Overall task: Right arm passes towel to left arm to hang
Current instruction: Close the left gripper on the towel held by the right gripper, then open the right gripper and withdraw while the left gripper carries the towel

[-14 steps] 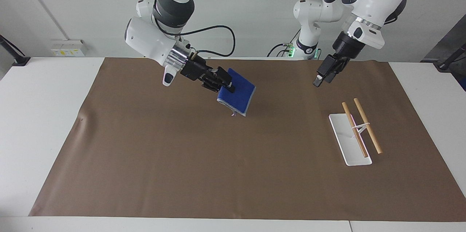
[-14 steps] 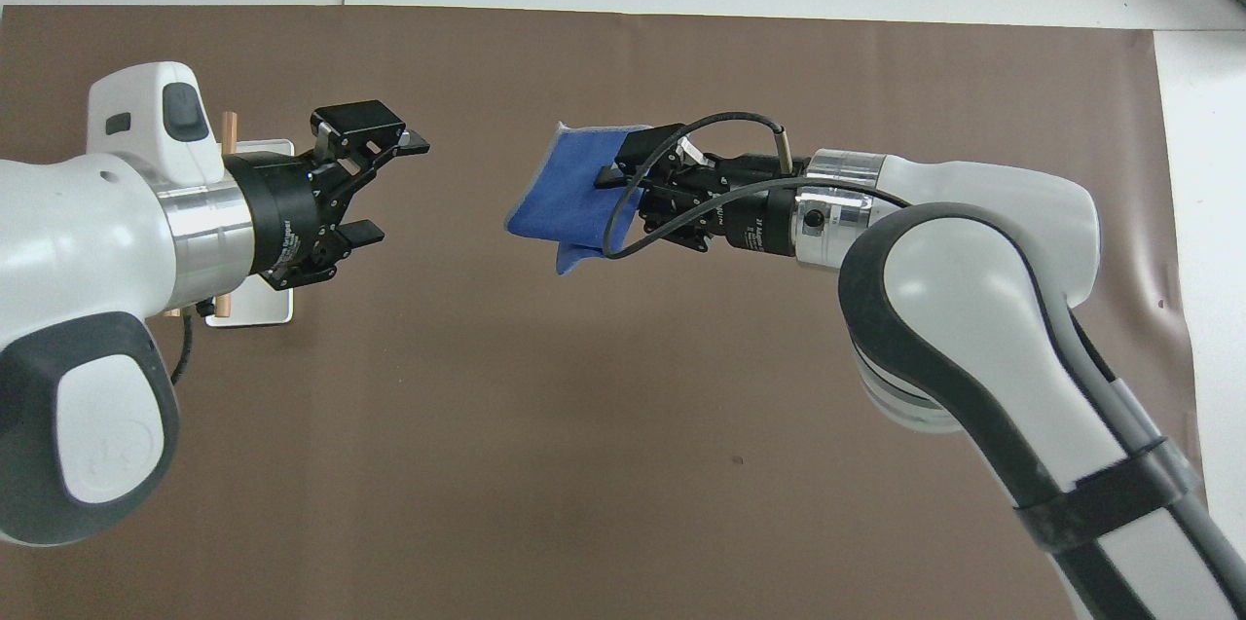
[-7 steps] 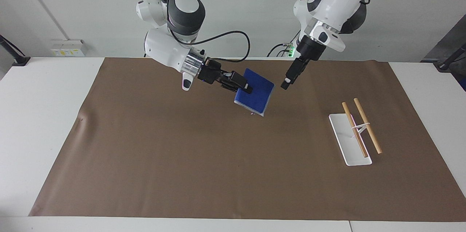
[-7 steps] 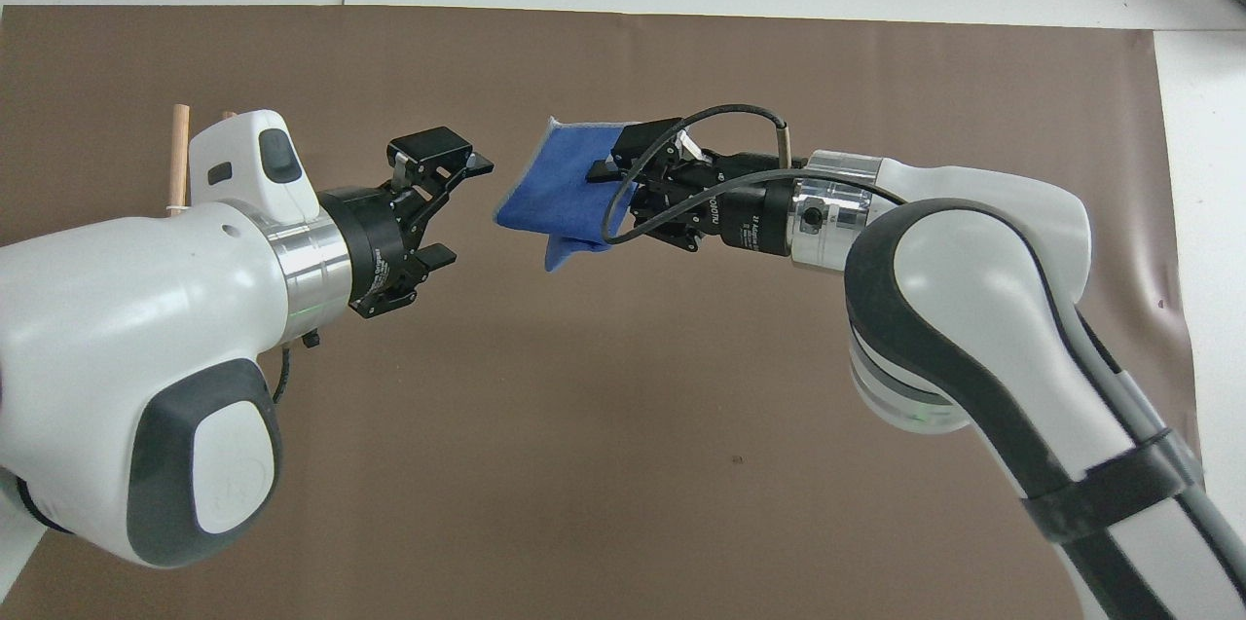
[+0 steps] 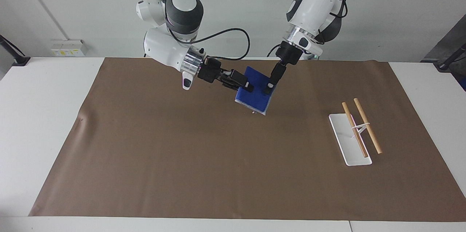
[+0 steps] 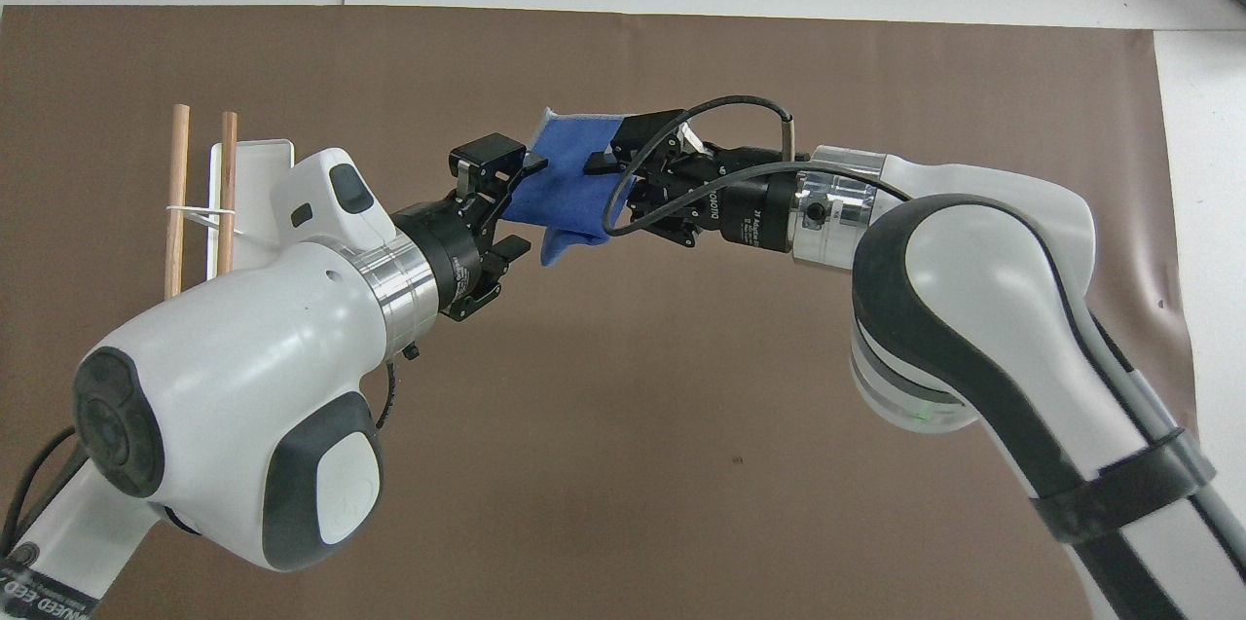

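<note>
The royal-blue towel hangs in the air over the brown sheet, held up at a tilt; it also shows in the overhead view. My right gripper is shut on the towel's edge toward the right arm's end. My left gripper has come to the towel's other edge. In the overhead view, the left gripper is open, one finger above the cloth and one below it.
A white rack base with two wooden rods stands toward the left arm's end of the table; it also shows in the overhead view. The brown sheet covers most of the white table.
My left gripper has swung from over the sheet near the rack to the towel's free edge, and its fingers now straddle it. My right gripper carried the towel a little toward the left arm, then held.
</note>
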Available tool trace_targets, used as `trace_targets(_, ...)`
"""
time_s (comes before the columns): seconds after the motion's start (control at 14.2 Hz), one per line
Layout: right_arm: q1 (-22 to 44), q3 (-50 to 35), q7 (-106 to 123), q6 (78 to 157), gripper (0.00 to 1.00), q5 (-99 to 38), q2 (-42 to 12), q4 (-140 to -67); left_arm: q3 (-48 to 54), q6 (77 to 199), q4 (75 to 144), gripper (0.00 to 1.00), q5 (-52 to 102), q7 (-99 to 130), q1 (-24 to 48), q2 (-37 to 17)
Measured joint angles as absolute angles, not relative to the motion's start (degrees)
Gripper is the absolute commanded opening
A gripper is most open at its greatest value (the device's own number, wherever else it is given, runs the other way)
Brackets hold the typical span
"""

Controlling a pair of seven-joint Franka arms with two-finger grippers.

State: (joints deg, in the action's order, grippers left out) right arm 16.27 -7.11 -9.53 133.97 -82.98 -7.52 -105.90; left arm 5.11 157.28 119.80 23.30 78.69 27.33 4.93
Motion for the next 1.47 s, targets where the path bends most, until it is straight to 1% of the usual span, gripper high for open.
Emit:
trace_targets(0.07, 16.3, -7.1, -9.5, 134.0, 0.0, -83.0, -7.5, -105.9, 5.1, 158.0, 119.7, 0.47, 23.3, 78.9, 27.4, 4.9)
trace_targets(0.14, 16.3, -7.1, -9.5, 134.0, 0.0, -83.0, -7.5, -105.9, 5.1, 158.3, 119.4, 0.41, 23.3, 79.1, 27.5, 4.8)
trace_targets(0.21, 16.3, -7.1, -9.5, 134.0, 0.0, -83.0, -7.5, -105.9, 5.1, 158.5, 119.0, 0.38, 23.3, 79.2, 27.5, 4.6)
trace_targets(0.35, 16.3, -7.1, -9.5, 134.3, 0.0, -83.0, -7.5, -105.9, 5.1, 158.5, 118.4, 0.15, 23.3, 79.2, 27.5, 4.2)
trace_targets(0.42, 16.3, -7.1, -9.5, 134.9, 0.0, -83.0, -7.5, -105.9, 5.1, 158.6, 118.2, 0.07, 23.3, 79.2, 27.5, 4.1)
trace_targets(0.63, 17.4, -7.1, -9.5, 136.4, 0.0, -83.0, -7.5, -105.9, 5.0, 158.7, 118.1, 0.04, 23.3, 79.2, 27.5, 3.8)
trace_targets(0.7, 17.6, -7.1, -9.5, 136.5, 0.0, -83.0, -7.5, -105.9, 5.0, 158.7, 118.1, 0.0, 23.3, 79.2, 27.5, 3.8)
trace_targets(0.84, 17.7, -7.1, -9.5, 136.6, 0.0, -83.0, -7.5, -105.9, 4.8, 158.8, 118.1, 0.0, 23.3, 79.2, 27.5, 3.8)
trace_targets(0.91, 17.7, -7.1, -9.5, 136.6, 0.44, -83.0, -7.5, -105.9, 4.8, 158.8, 118.0, 0.0, 23.3, 79.2, 27.5, 3.8)
trace_targets(0.98, 17.7, -7.1, -9.5, 136.6, 0.99, -83.0, -7.5, -105.9, 4.8, 158.8, 118.0, 0.0, 23.3, 79.2, 27.5, 3.8)
trace_targets(1.19, 17.7, -7.1, -9.1, 138.6, 1.0, -82.1, -7.5, -105.9, 4.6, 158.8, 118.0, 0.0, 23.3, 79.2, 27.5, 3.8)
trace_targets(1.47, 17.4, -6.9, -9.3, 140.8, 1.0, -66.7, -7.5, -105.9, 4.1, 158.9, 118.0, 0.0, 23.3, 79.2, 27.4, 3.7)
